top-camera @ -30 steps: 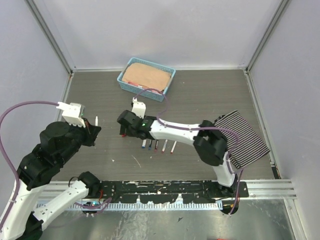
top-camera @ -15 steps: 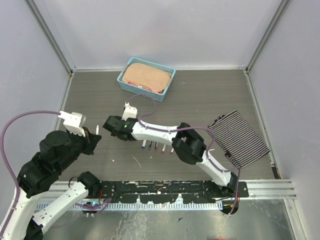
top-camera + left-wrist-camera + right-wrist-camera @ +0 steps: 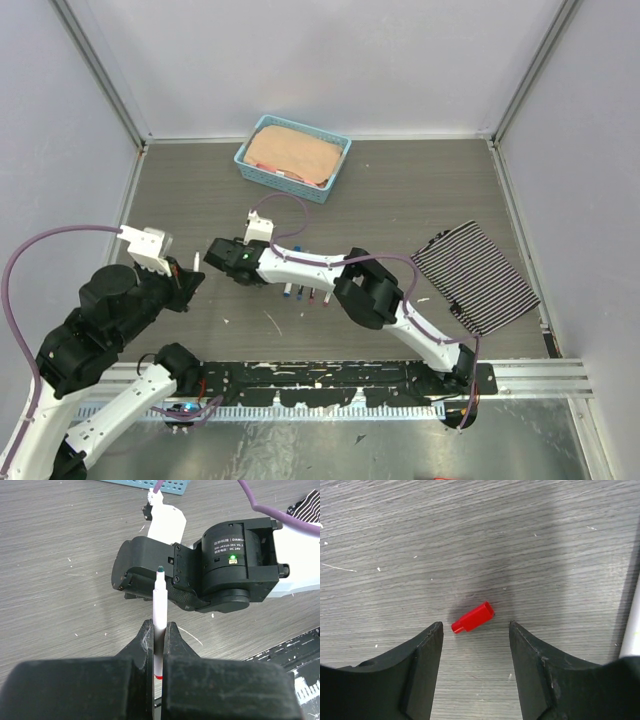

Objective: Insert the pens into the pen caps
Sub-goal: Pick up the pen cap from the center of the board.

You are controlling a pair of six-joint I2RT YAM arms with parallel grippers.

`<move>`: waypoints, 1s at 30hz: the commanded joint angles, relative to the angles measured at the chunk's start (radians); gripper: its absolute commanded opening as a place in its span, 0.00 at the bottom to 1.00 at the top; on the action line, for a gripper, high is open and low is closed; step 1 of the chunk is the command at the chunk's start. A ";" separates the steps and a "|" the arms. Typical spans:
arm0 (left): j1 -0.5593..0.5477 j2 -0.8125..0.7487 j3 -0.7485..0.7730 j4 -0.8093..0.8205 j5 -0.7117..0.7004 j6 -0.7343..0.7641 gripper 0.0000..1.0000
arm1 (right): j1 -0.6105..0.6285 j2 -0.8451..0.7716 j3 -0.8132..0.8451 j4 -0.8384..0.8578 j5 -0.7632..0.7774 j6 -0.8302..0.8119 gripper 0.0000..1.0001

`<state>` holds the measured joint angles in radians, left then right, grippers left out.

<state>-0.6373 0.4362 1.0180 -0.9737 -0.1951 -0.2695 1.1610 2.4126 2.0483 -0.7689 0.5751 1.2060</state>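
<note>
Leftward went my right gripper (image 3: 475, 626); its jaws stand open astride the red cap (image 3: 474, 617), left gripper (image 3: 159, 630) clamping a pen (image 3: 159, 597) nearby.

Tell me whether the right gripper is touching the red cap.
Apart. The right wrist view shows the red cap lying on the table between the right gripper's open fingers, with bare table showing on both sides.

Right gripper (image 3: 475, 630) swung left off the pen row (image 3: 305, 292), elbow (image 3: 365, 295) folding in, jaws narrowing either side of the red cap (image 3: 473, 618); left gripper (image 3: 159, 630) with its pen (image 3: 159, 600) dropped back slightly.
</note>
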 commanded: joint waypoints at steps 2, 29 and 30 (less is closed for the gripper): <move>0.002 -0.013 -0.011 0.033 0.008 0.007 0.00 | -0.002 0.018 0.043 0.045 0.022 -0.008 0.59; 0.001 -0.005 -0.027 0.045 0.002 0.006 0.00 | -0.043 0.116 0.068 0.029 -0.079 -0.165 0.36; 0.002 -0.006 -0.027 0.045 0.002 0.006 0.00 | -0.043 0.118 0.068 0.025 -0.082 -0.169 0.35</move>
<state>-0.6373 0.4351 1.0012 -0.9619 -0.1955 -0.2699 1.1225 2.4729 2.1075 -0.6662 0.5426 1.0733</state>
